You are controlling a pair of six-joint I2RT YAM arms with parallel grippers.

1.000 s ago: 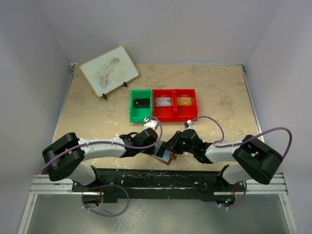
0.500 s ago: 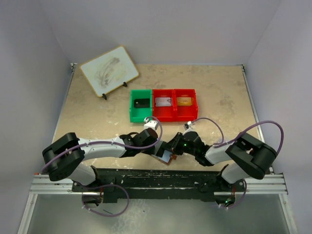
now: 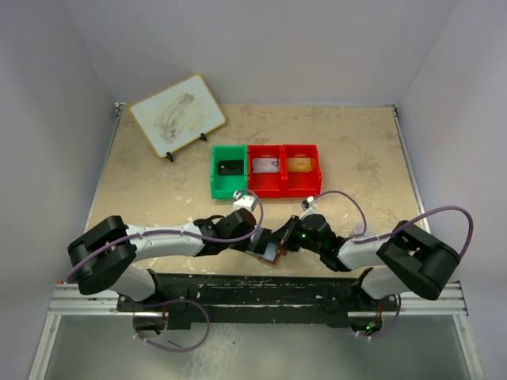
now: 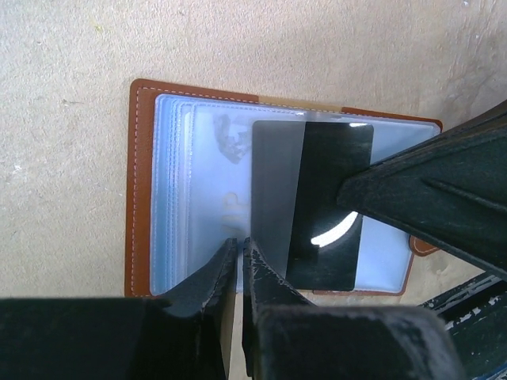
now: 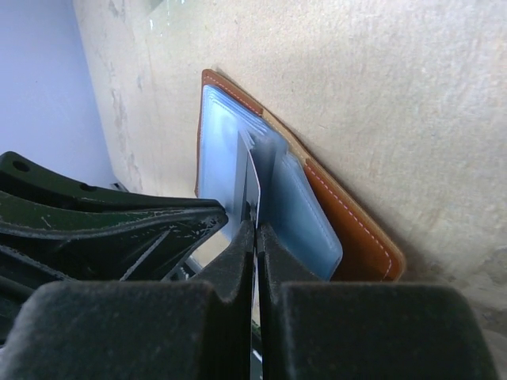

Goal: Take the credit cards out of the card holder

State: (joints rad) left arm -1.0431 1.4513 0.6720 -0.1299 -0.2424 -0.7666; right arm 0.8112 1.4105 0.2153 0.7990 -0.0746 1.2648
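The card holder [image 4: 142,190] lies open near the table's front edge, brown leather with pale blue sleeves; it also shows in the top view [image 3: 270,254] and the right wrist view [image 5: 360,237]. A dark credit card [image 4: 313,202] sticks partway out of a sleeve. My right gripper [image 5: 256,226] is shut on this card's edge [image 5: 252,186]; its fingers [image 4: 428,198] reach in from the right in the left wrist view. My left gripper [image 4: 239,247] is shut, its tips resting on the holder's near sleeve edge.
A green bin [image 3: 230,170] with a black card and two red bins [image 3: 267,169] [image 3: 302,168], each with a card, stand behind the grippers. A white board on a stand [image 3: 177,115] is at the back left. The table's front edge is close by.
The right arm's elbow and cable have shifted a little while its gripper stays at the holder. The left arm and the holder have hardly moved.
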